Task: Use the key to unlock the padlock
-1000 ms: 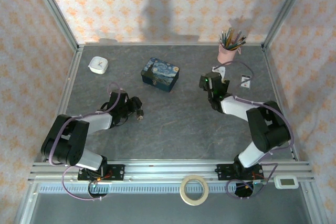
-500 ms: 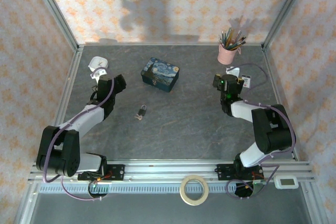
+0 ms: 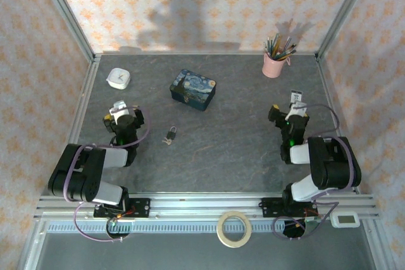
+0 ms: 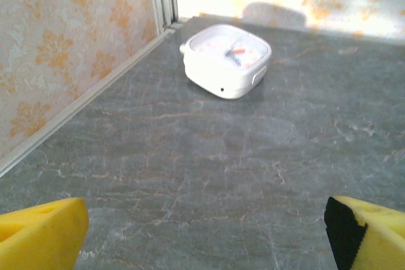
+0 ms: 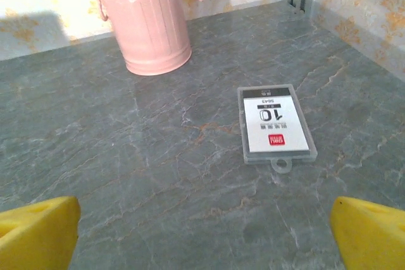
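Your grey stone-patterned table [image 3: 221,156] carries everything here, and your two arms sit folded back at its near corners. The left gripper [image 3: 122,116] hovers at the left side with its yellow fingers [image 4: 41,235] spread wide and nothing between them; the right gripper [image 3: 292,114] is at the right side, likewise spread wide and holding nothing, as the right wrist view [image 5: 202,235] shows. Next in size, the blue box [image 3: 193,90] with the swirling painted lid lies at the far middle. The pink bucket [image 5: 149,26] of pencils stands at the far right corner, and the white timer [image 4: 226,60] rests at the far left, straight ahead of your left fingers. A clear plastic card [image 5: 275,124] printed "10" lies flat just beyond your right gripper. Smallest of all is the padlock [image 3: 171,135]: you will find it on bare table between the arms, right of the left gripper, nearer than the blue box and well apart from both grippers. It is a tiny dark grey body with a thin looped shackle, and a paler speck sits at its near-left end; that is the key
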Motion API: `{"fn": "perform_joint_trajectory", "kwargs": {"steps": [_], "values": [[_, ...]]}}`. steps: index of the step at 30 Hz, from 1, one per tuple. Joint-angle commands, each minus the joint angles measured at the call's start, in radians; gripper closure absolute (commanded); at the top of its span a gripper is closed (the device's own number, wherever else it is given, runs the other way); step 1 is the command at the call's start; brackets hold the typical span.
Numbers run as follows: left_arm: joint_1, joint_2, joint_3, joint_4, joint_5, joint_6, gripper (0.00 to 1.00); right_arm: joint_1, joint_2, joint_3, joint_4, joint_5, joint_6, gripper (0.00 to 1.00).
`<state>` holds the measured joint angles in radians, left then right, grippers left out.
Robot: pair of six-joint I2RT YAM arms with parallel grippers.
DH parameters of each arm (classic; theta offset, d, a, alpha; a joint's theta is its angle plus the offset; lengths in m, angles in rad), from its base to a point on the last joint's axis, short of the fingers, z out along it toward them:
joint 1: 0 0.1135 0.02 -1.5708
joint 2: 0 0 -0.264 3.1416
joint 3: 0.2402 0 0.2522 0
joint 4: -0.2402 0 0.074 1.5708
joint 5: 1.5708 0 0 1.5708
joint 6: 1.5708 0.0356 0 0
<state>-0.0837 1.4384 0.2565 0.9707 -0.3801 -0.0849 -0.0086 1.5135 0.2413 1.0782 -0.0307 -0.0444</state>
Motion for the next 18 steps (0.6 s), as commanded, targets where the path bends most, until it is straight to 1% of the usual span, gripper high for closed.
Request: {"fn": "perform_joint_trajectory", "kwargs": {"steps": [1,2,3,4,5,6,7,9,11,13,15,18], "values": [[0.018,0.1,-0.083,0.45,0.093,0.067,0.02,0.004,0.009,-0.022,0.193,-0.057,0.022,0.0],[0.025,0.126,-0.104,0.532,0.109,0.073,0.01,0.005,-0.001,-0.009,0.142,-0.053,0.02,0.0],[0.028,0.114,-0.115,0.529,0.131,0.072,0.01,0.01,0.01,-0.013,0.166,-0.041,0.017,0.0],[0.032,0.086,-0.107,0.468,0.151,0.06,0.01,0.015,0.008,-0.011,0.167,-0.034,0.015,0.0],[0.036,0.084,-0.095,0.439,0.161,0.058,0.01,0.016,0.004,-0.007,0.142,-0.033,0.014,0.0],[0.038,0.1,-0.083,0.444,0.164,0.064,0.01,0.018,0.008,-0.012,0.161,-0.029,0.013,0.0],[0.038,0.109,-0.074,0.445,0.164,0.069,0.01,0.019,0.004,-0.011,0.156,-0.029,0.012,0.0],[0.039,0.094,-0.06,0.378,0.16,0.059,0.01,0.018,0.005,-0.013,0.161,-0.028,0.012,0.0],[0.039,0.108,-0.066,0.417,0.151,0.066,0.01,0.018,0.004,-0.011,0.154,-0.029,0.011,0.0],[0.039,0.099,-0.059,0.387,0.141,0.055,0.01,0.018,0.003,-0.011,0.153,-0.027,0.012,0.0],[0.039,0.105,-0.065,0.409,0.139,0.06,0.01,0.018,0.005,-0.011,0.153,-0.027,0.012,0.0],[0.04,0.103,-0.062,0.4,0.128,0.052,0.01,0.019,0.007,-0.006,0.147,-0.026,0.01,0.0]]}}
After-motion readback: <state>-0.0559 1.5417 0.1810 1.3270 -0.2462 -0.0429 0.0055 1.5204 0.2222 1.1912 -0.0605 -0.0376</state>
